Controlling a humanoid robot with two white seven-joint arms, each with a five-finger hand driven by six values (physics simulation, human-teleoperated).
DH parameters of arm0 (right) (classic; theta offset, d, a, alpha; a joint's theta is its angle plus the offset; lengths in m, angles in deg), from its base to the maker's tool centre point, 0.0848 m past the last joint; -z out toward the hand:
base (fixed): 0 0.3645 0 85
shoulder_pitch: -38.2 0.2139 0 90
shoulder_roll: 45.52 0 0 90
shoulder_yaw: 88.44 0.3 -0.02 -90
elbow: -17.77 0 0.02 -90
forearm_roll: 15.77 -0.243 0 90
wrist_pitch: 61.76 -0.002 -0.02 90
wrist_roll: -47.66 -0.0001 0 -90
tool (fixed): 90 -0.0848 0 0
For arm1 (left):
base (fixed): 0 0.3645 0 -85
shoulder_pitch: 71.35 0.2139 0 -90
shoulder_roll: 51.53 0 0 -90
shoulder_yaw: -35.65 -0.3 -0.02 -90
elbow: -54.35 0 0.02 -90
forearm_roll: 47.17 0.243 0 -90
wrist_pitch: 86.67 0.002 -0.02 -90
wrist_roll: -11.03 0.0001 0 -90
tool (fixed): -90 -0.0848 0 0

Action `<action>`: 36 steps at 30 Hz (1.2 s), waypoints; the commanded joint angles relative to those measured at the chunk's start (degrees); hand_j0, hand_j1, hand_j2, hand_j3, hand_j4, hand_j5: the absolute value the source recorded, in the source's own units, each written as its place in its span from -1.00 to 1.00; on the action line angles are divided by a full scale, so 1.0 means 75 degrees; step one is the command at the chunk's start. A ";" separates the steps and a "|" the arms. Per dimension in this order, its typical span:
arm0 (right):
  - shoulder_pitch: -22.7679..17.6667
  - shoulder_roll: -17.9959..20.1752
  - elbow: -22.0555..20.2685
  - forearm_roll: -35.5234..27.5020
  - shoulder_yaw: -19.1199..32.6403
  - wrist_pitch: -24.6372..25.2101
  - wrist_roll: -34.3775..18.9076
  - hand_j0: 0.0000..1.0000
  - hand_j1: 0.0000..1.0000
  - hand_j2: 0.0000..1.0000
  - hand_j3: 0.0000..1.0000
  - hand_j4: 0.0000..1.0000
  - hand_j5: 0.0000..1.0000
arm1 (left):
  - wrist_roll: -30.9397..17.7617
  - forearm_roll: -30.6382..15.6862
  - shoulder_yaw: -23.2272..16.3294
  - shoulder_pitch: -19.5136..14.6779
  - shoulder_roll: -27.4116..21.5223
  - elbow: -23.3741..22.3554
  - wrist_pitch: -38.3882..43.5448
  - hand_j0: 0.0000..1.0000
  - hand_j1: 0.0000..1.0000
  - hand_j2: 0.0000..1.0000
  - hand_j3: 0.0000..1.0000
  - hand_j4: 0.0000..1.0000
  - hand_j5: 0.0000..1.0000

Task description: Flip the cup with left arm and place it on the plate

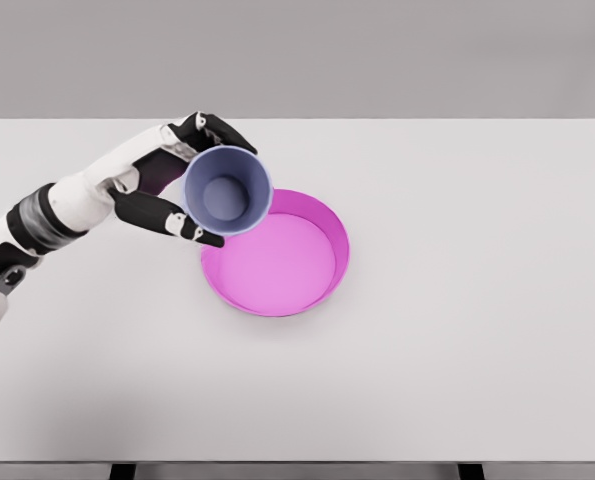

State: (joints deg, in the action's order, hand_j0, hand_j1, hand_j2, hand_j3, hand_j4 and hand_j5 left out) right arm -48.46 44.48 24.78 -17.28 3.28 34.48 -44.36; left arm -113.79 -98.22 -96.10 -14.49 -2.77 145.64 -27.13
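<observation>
A pale blue cup [227,190] hangs above the far left rim of the magenta plate [317,285], its open mouth tilted toward the camera so the inside bottom shows. My left hand [182,185] is shut on the cup, thumb below and fingers curled over the top of its wall. The left arm comes in from the left edge across the white table [457,330]. The plate is a shallow round dish with a raised rim, lying flat near the table's middle. The right arm does not show.
The table's edges run along the front and far side, and a grey wall stands behind it.
</observation>
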 commanded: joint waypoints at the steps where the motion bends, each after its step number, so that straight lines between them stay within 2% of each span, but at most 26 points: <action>1: 0.0000 0.0000 0.0003 0.0001 0.0004 0.0000 -0.0001 1.00 1.00 1.00 1.00 1.00 1.00 | 0.0084 -0.0541 -0.0105 0.0000 0.0599 -0.0148 0.0381 -0.16 -0.16 -0.16 -0.16 -0.16 -0.16; 4: -0.0012 0.0000 0.0003 0.0001 -0.0007 0.0000 -0.0001 1.00 1.00 1.00 1.00 1.00 1.00 | 0.0178 -0.0611 -0.0129 0.0000 0.1151 -0.0792 0.0862 -0.14 -0.14 -0.14 -0.14 -0.14 -0.14; 8: 0.0000 0.0000 0.0003 0.0001 -0.0007 0.0000 -0.0001 1.00 1.00 1.00 1.00 1.00 1.00 | 0.0365 -0.0635 -0.0492 -0.0059 0.1502 -0.1355 0.0967 -0.14 -0.14 -0.14 -0.14 -0.14 -0.14; 10: 0.0000 0.0000 0.0003 0.0001 -0.0007 0.0000 -0.0001 1.00 1.00 1.00 1.00 1.00 1.00 | 0.0541 -0.1079 -0.0750 -0.0059 0.1549 -0.1402 0.0967 -0.14 -0.14 -0.14 -0.14 -0.14 -0.14; 12: -0.0012 0.0000 0.0003 0.0001 0.0004 0.0000 -0.0001 1.00 1.00 1.00 1.00 1.00 1.00 | 0.0541 -0.1232 -0.0808 -0.0012 0.1537 -0.1402 0.0967 -0.13 -0.13 -0.13 -0.13 -0.13 -0.13; 23: 0.0000 0.0000 0.0003 0.0001 -0.0007 0.0000 -0.0001 1.00 1.00 1.00 1.00 1.00 1.00 | 0.0541 -0.1303 -0.0867 0.0480 0.1491 -0.2058 0.0979 -0.07 -0.07 -0.07 -0.07 -0.07 -0.07; 36: 0.0000 0.0000 0.0003 0.0001 0.0004 0.0000 -0.0001 1.00 1.00 1.00 1.00 1.00 1.00 | 0.0541 -0.1268 -0.0937 0.0492 0.1537 -0.2270 0.1319 -0.04 -0.04 -0.04 -0.04 -0.04 -0.04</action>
State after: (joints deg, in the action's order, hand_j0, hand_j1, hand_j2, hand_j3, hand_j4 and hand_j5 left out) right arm -48.55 44.48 24.78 -17.27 3.29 34.48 -44.36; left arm -109.73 -107.43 -103.17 -10.80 8.73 128.63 -17.30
